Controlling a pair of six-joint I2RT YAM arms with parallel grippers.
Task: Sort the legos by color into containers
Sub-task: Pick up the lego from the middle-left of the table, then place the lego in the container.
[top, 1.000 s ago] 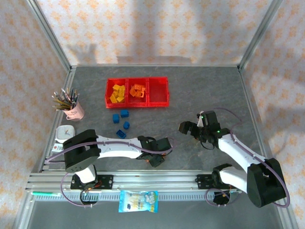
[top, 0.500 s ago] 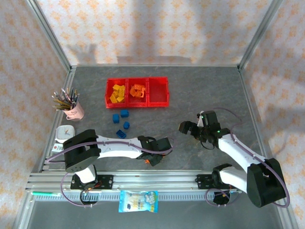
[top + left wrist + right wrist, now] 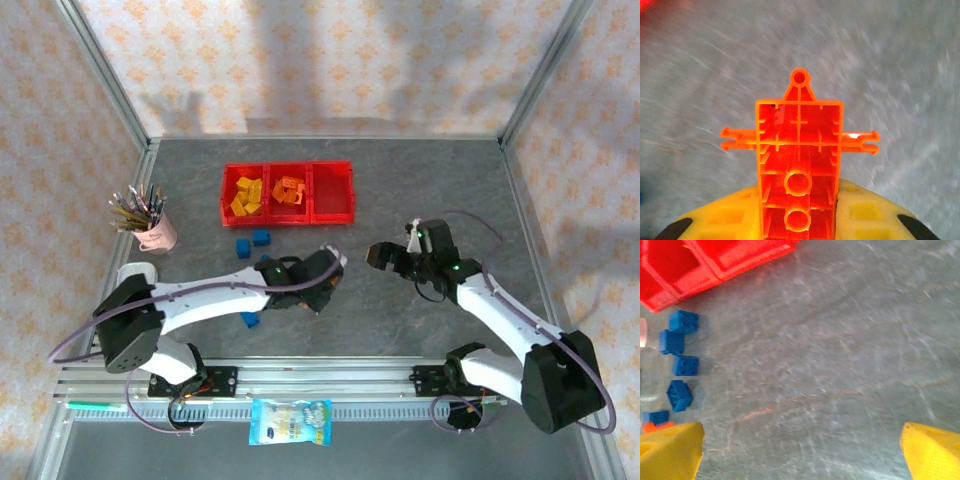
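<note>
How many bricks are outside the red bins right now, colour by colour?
Blue bricks, lying loose: 5
Orange brick, clamped in the left gripper: 1
Total: 6

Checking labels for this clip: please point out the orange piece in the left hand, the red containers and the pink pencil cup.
orange piece [image 3: 799, 150], left wrist view, middle of its ribbed underside.
red containers [image 3: 332, 192], top view, bare floor of the right compartment.
pink pencil cup [image 3: 158, 236], top view, its side wall.
</note>
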